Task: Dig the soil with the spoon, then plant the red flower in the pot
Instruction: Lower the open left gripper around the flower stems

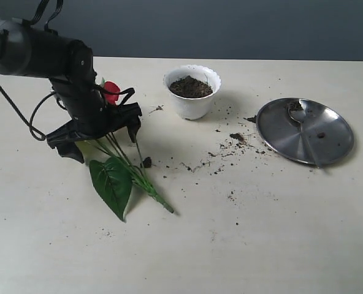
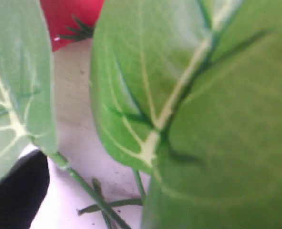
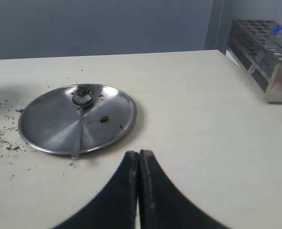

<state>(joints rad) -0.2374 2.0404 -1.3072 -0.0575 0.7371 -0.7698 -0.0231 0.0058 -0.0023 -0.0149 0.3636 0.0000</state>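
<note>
The black left gripper [image 1: 102,139] spreads wide over the lying green-leaved red artificial flower [image 1: 111,180], while the black right gripper [image 3: 139,157] is clenched, empty.

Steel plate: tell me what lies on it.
The spoon lies on the plate, bowl soil-smudged, with loose soil crumbs beside it. The plate surface under the spoon is covered.

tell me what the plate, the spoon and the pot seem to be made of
Plate: looks like steel, brushed and shiny, with radial glare streaks. Spoon: polished metal, with the same silver gleam. Pot: probably plastic, smooth matte white with a thin scalloped rim; ceramic can't be ruled out.
</note>
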